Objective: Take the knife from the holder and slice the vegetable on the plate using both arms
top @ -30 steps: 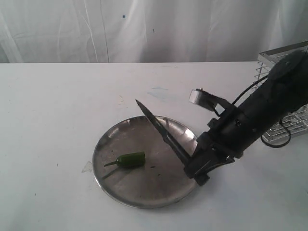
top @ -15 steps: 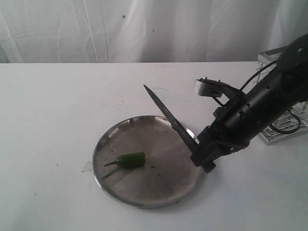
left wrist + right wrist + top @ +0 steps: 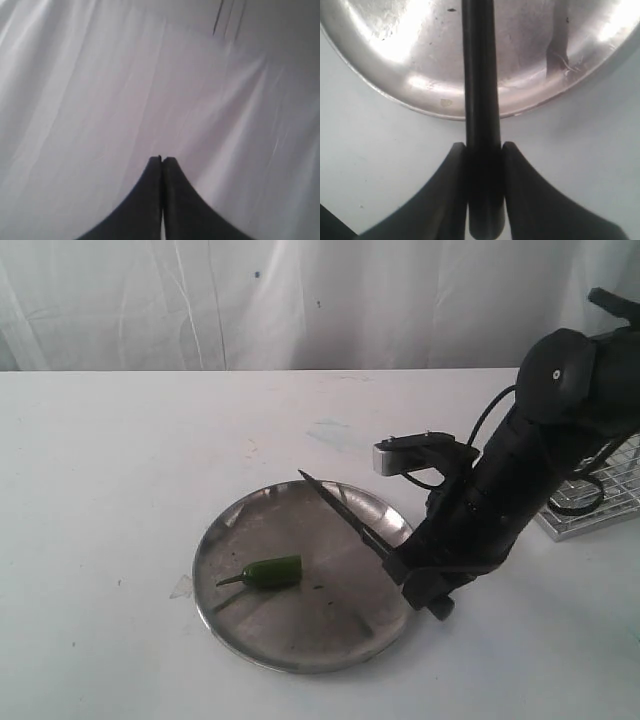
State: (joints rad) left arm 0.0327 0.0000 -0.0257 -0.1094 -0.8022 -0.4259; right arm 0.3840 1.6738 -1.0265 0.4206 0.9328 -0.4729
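One knife (image 3: pixel 340 513) is observed, gripped by its black handle in the right gripper (image 3: pixel 420 585), whose two fingers (image 3: pixel 451 190) are clamped against either side of the handle in the right wrist view. The dark blade is angled upward and away from the gripper, its point raised over the far part of the plate (image 3: pixel 250 640). One plate is counted, round and steel, lying flat on the white table (image 3: pixel 100 490). One vegetable (image 3: pixel 268 572) is recorded, a small green chili, lying on the plate's left half with its stem directed toward the left rim; it is well apart from the blade and is seen whole. One holder (image 3: pixel 600 500) is noted, a wire-grid basket at the right edge of the table, partly hidden behind the right arm (image 3: pixel 540 440). The left gripper (image 3: pixel 162 165) is shown only in its own wrist view, with its two fingertips pressed together on nothing, against a white curtain (image 3: pixel 100 75). It is not seen in the exterior view.
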